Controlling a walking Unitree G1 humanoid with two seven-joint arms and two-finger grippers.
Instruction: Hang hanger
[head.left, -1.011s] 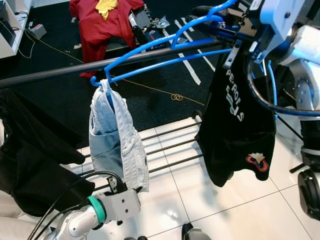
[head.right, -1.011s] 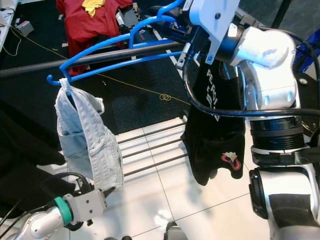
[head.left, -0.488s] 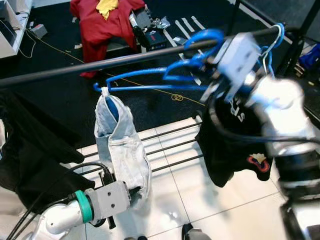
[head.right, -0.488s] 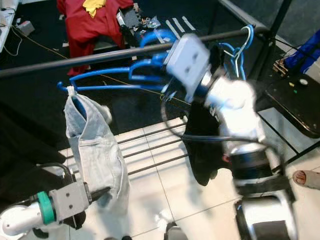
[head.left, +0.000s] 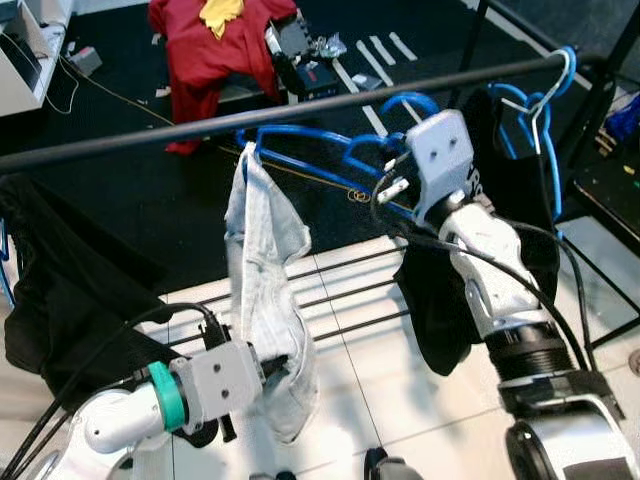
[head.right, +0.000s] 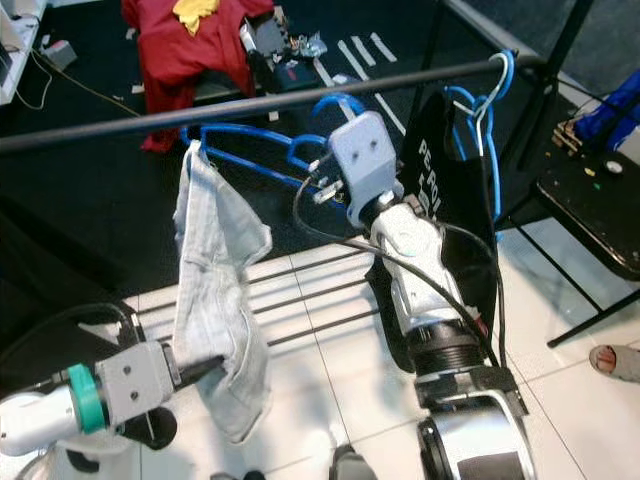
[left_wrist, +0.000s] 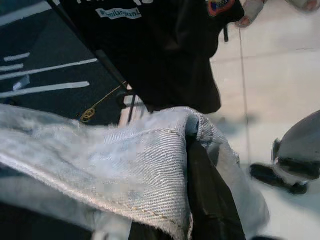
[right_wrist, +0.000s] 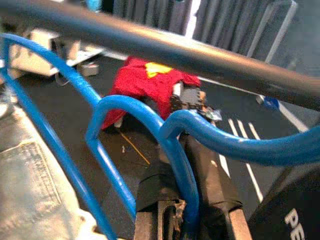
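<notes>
- Since a second ago: the blue hanger (head.left: 320, 140) has come down from above the rail (head.left: 150, 135) and dropped below it; the right arm has swung down and toward centre. The pale denim garment (head.left: 262, 270) went with it.
- Left gripper (head.left: 268, 365), at 7 o'clock in the head views: fingers pinched shut on the denim garment's lower part; the wrist view shows cloth folded over a finger.
- Black clothing (head.left: 70, 290) hangs off the rail at 9 o'clock.
- Right gripper (right_wrist: 167, 212), near centre: fingers clamped on the blue hanger's wire just below the rail.
- Black printed shirt (head.right: 440, 190) hangs at 2 o'clock on another blue hanger (head.right: 480, 110).
- Risk: the hook may miss the rail if raised crooked; the left gripper's pull on the denim could tilt the hanger or drag the garment off.
</notes>
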